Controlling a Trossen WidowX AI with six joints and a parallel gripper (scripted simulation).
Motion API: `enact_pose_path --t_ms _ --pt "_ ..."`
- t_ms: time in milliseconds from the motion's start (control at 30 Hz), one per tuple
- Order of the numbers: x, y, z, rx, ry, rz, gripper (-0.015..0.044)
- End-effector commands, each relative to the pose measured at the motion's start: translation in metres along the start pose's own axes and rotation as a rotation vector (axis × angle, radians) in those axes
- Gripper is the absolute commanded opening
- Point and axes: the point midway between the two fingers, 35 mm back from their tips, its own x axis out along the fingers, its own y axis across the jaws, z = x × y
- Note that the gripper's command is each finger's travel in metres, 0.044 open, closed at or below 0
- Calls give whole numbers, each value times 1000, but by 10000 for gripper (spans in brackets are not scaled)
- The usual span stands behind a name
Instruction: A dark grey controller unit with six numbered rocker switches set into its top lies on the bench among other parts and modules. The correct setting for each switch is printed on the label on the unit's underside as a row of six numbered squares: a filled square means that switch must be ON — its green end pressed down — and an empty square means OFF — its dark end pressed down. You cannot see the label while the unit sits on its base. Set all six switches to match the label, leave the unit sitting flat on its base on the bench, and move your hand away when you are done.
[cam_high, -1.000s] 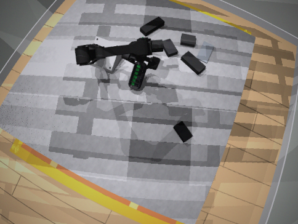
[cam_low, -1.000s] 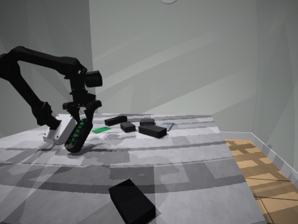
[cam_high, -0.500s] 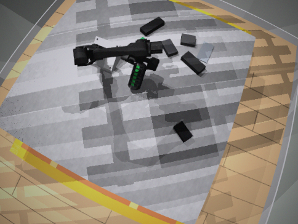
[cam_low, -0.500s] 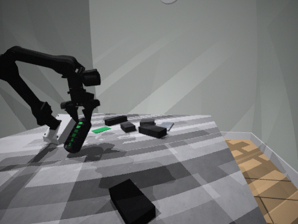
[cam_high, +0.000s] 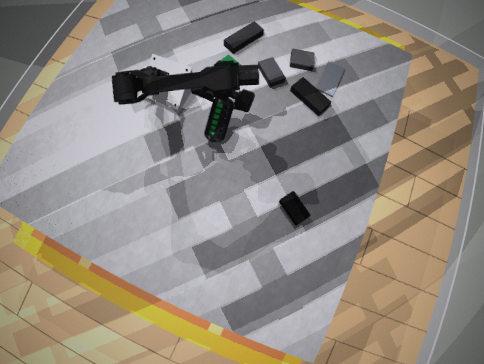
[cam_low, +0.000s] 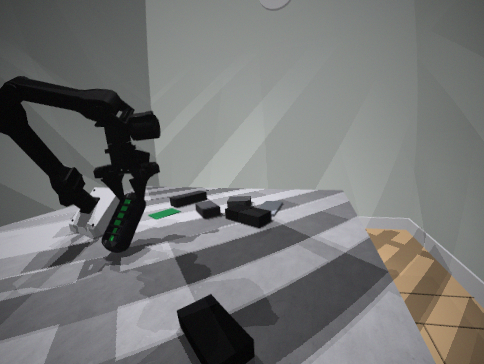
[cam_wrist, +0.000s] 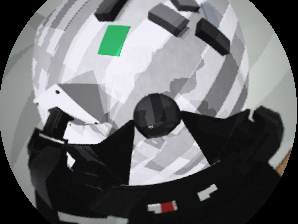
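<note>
The dark controller unit (cam_high: 218, 120) (cam_low: 125, 220) (cam_wrist: 157, 111) hangs steeply tilted, one end up between my fingers and the other end down close to the bench (cam_high: 210, 220) (cam_low: 300, 280). Its switch face, with a row of green patches, shows in the top and exterior views; the exact switch positions are too small to read. The wrist view shows only its rounded end. My gripper (cam_low: 131, 196) (cam_wrist: 157, 118) is shut on the unit's upper end, one finger on each side. The underside label is not visible. I cannot tell whether the lower end touches the bench.
A white bracket (cam_low: 102, 207) (cam_wrist: 57, 102) stands beside the arm. A green sheet (cam_low: 165, 214) (cam_wrist: 114, 40) lies behind the unit. Several dark blocks and a blue-grey plate (cam_high: 331, 79) (cam_low: 270, 207) lie farther back. A black block (cam_high: 295, 208) (cam_low: 212, 330) lies apart.
</note>
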Motion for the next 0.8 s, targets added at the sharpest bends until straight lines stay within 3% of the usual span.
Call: enact_pose_path --t_ms 0,767 --pt "-4 -1 -4 0 -10 -7 335" --pt "-11 -1 -20 -1 -49 -7 335"
